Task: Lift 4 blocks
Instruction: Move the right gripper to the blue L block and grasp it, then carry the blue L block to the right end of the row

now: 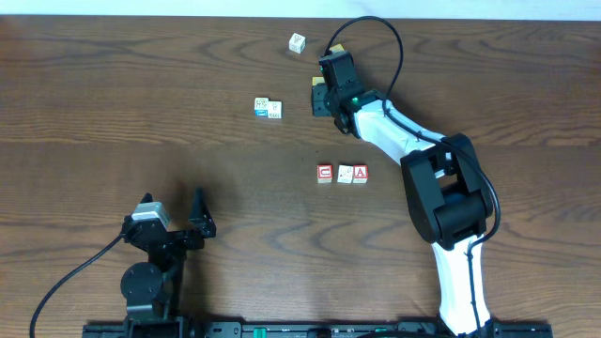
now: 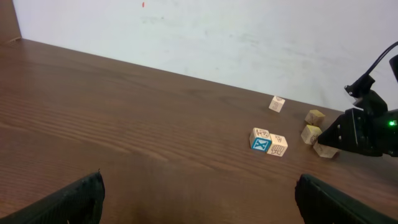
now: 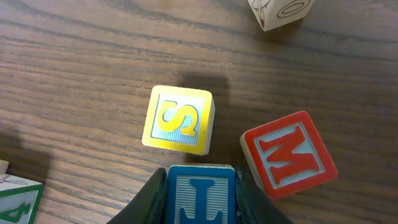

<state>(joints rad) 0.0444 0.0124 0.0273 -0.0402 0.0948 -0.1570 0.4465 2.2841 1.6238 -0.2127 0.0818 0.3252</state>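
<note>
A brown wood-grain table (image 1: 113, 103) carries two robot arms and a scatter of alphabet blocks. The white-and-black right arm (image 1: 441, 197) reaches to the far side, where the right fingers (image 1: 322, 96) stand over a small cluster and hide most of it from above. The wrist camera shows them closed against both sides of the blue "T" block (image 3: 202, 199). The frame cuts off its lower edge, so whether it rests on the table cannot be told. The black left arm (image 1: 150, 253) sits at the near edge, the left fingers (image 2: 199, 186) spread wide and empty, only their tips showing in the corners of their own camera. Mid-table, near the right arm's elbow, the red-framed "C" block (image 1: 325, 173), a whitish block (image 1: 345, 174) and the red-framed "A" block (image 1: 361, 173) lie in a close row. A pair of white blocks (image 1: 268, 108) with blue-green marks lies left of the cluster, and a lone pale block (image 1: 297, 42) lies farther back. Beside the "T" lie a yellow "S" block (image 3: 179, 119) and a red "M" block (image 3: 289, 154), skewed. A green-marked block (image 3: 15, 199) is cut off at the corner.
</note>
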